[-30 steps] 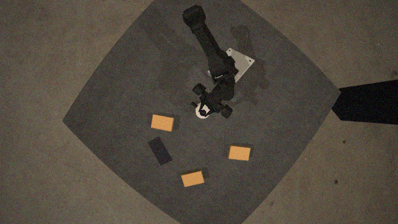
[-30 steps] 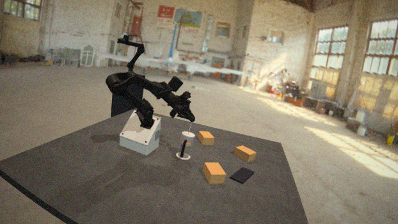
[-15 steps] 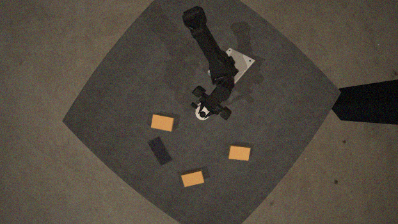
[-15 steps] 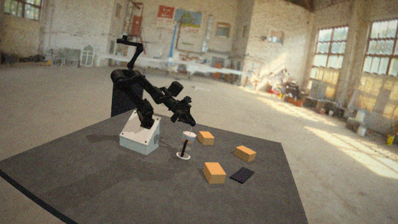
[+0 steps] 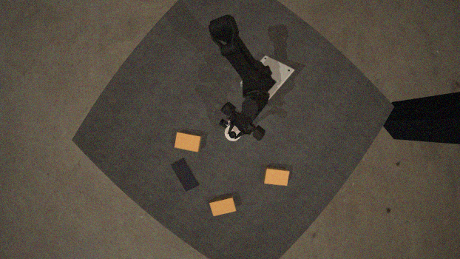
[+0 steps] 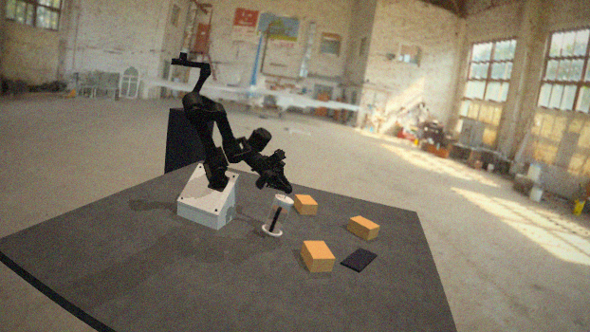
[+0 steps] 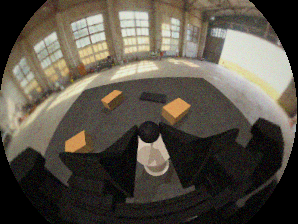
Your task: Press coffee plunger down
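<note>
- The gripper [image 7: 149, 137] is closed down on the plunger knob [image 7: 148, 132], a small dark ball pinched between the two black fingers; in the wrist view the knob sits right at the fingertips with the pale lid below it.
- From the exterior view the gripper [image 6: 280, 186] points downward, directly above the coffee press [image 6: 277, 215], and the knob is close to the lid [image 6: 284, 198], so the plunger looks well pressed in. Whether it has reached the bottom cannot be told.
- The knob is the right place to hold. It is hard, round and probably slick, so a grip across its middle and a straight-down push look safest. Any sideways pull would act high on a narrow body.
- The coffee press looks light and tall for its small foot, with a thin clear wall that is likely brittle. It would probably tip or skid easily, so the release should be a plain opening with no drag.
- In looks, it is a clear cylinder with a white lid, a white ring base [image 6: 272, 232] and a dark rod or handle down its side. From the top view only its white rim [image 5: 228, 135] shows beside the wrist.
- It stands tilted on the dark table [image 6: 142, 266], just in front of the arm's white base block [image 6: 204, 211].
- Further out lie three orange blocks [image 6: 305, 204] [image 6: 363, 227] [image 6: 317, 255] and a flat dark slab [image 6: 359, 259], all well apart from the press.
</note>
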`<state>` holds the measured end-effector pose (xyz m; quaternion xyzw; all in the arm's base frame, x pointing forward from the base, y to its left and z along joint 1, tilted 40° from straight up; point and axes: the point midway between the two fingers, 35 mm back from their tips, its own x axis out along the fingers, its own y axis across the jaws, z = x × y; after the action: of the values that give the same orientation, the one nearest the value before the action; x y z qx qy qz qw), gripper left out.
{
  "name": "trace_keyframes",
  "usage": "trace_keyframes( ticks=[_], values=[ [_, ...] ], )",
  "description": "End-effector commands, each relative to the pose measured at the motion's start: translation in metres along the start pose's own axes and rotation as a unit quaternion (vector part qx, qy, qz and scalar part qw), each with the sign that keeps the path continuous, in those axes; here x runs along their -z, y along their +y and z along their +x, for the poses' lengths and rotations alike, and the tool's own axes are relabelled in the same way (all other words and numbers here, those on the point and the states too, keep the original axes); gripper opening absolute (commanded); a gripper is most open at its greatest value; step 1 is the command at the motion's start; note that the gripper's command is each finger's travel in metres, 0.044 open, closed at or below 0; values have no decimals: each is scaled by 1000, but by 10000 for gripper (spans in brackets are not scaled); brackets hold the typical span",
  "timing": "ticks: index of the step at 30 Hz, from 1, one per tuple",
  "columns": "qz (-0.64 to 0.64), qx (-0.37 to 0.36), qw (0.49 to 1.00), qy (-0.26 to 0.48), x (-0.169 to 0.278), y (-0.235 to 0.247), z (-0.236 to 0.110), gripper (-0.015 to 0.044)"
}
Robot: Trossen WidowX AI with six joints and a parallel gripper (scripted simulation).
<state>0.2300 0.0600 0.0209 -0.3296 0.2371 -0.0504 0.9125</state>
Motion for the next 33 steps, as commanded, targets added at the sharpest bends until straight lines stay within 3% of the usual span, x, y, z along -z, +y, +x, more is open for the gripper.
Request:
trace_keyframes(
  ticks=[1, 33],
  values=[
    [-14, -3, 1000, 13, 11, -1, 3, 116],
    [-3, -4, 1000, 5, 2, -1, 8, 116]
  ],
)
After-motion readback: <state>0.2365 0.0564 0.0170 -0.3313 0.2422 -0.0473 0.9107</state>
